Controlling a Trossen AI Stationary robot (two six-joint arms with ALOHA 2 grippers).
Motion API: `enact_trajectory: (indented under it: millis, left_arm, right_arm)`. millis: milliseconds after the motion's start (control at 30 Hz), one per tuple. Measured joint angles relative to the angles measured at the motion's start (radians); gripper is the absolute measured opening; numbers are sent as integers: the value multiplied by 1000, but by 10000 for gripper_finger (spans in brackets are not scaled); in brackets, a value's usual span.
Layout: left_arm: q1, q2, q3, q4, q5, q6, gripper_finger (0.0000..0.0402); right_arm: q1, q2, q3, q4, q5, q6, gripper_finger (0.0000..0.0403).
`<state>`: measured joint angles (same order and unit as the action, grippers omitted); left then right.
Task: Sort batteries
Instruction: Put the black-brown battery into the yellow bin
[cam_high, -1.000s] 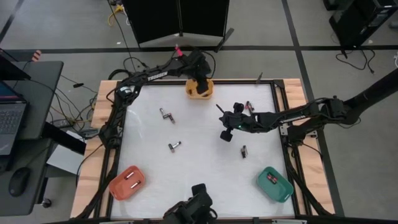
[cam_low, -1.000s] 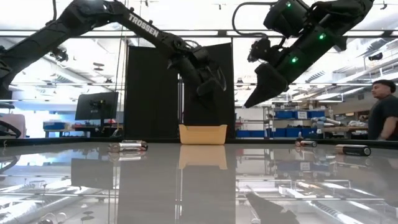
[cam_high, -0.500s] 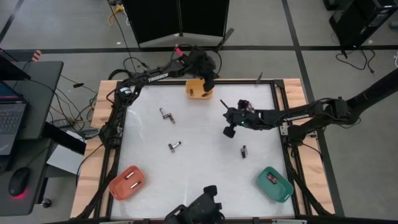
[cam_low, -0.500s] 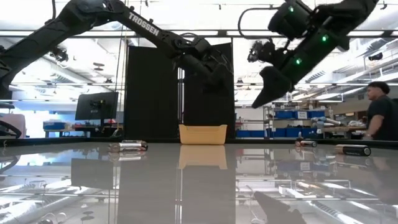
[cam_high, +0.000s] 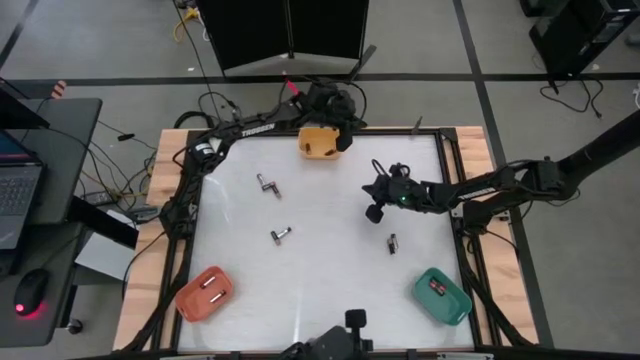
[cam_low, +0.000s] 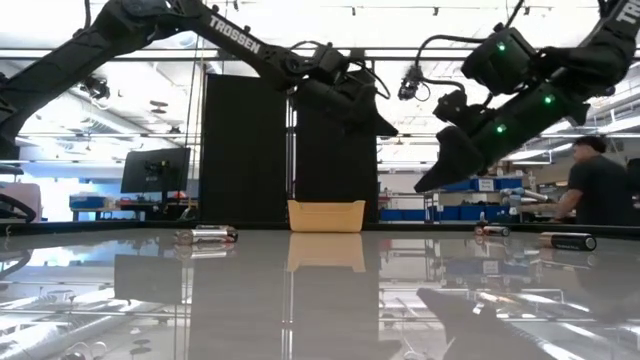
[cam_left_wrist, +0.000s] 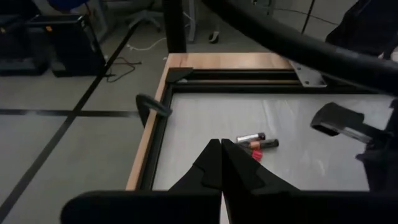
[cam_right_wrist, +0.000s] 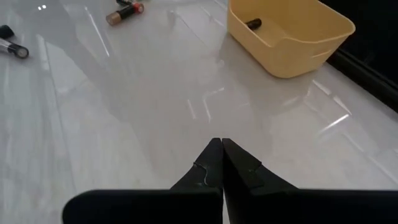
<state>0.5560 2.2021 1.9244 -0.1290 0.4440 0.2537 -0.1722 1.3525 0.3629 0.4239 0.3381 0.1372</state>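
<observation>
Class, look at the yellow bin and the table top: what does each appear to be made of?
Yellow bin: probably moulded plastic, smooth with a soft sheen, rounded rim and corners. Table top: a glossy white hard sheet, perhaps laminate or acrylic; it mirrors lights and the bin.

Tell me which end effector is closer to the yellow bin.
Left. The left end effector hangs shut by the yellow bin's right edge; the right end effector, also shut, is out over mid-table, well clear.

Batteries (cam_high: 280, 235) too small to type; green bin's (cam_high: 442, 296) contents perhaps one cell.
</observation>
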Motion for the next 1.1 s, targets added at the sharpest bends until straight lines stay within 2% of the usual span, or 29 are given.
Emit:
enact_trajectory:
  millis: [167,367,467,600,800,1100]
  left_arm:
    - [-28,0,-12,59,1,-9,3]
    - [-78,0,-162,375,5,-135,2]
    - [-98,-20,-241,475,-10,-161,2]
    - [-123,-108,-382,572,-74,-149,2]
    - [-142,-290,-657,694,-122,-153,2]
    - [-187,-537,-1032,801,-285,-127,5]
  right_arm:
    - [-8,0,-36,75,-26,-5,5]
    - [-10,-19,-75,137,-30,-34,5]
    - [-10,-59,-102,136,-34,-39,5]
    - [-17,-137,-148,136,-45,-46,5]
    - [-44,-232,-187,135,-84,-53,5]
    - [-51,-244,-171,131,-128,-54,6]
